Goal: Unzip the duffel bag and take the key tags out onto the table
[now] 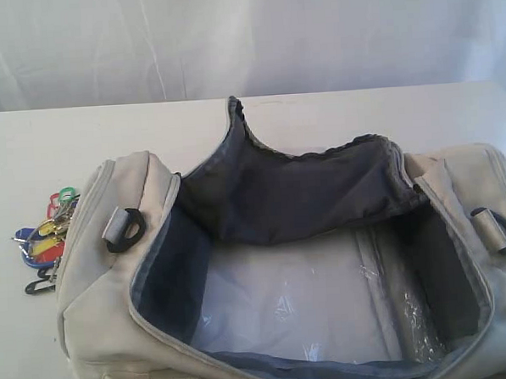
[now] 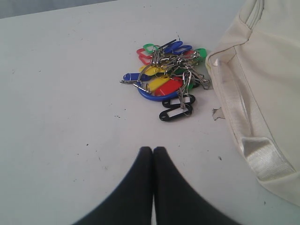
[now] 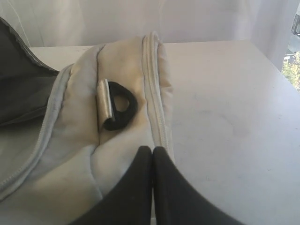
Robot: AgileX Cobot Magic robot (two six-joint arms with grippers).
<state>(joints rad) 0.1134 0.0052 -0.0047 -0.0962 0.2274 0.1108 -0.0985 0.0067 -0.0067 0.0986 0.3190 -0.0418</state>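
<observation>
Exterior view: duffel bag [image 1: 97, 287] gapes unzipped, lining [image 1: 279, 197] exposed; key tags [image 1: 45, 243] lie bunched on the table [image 1: 30, 150] at the bag's nine o'clock, just beside its end, so delivery appears complete. The left gripper [image 2: 153, 150], fingers nearly closed, hangs low near the tags; the right gripper [image 3: 153, 150], closed on nothing, hangs over the bag's three-o'clock end.

The left gripper [image 2: 152, 151] has its two black jaws nearly closed, with only a sliver of a gap between them. The right gripper [image 3: 152, 150] has its black jaws closed tip to tip, empty.
</observation>
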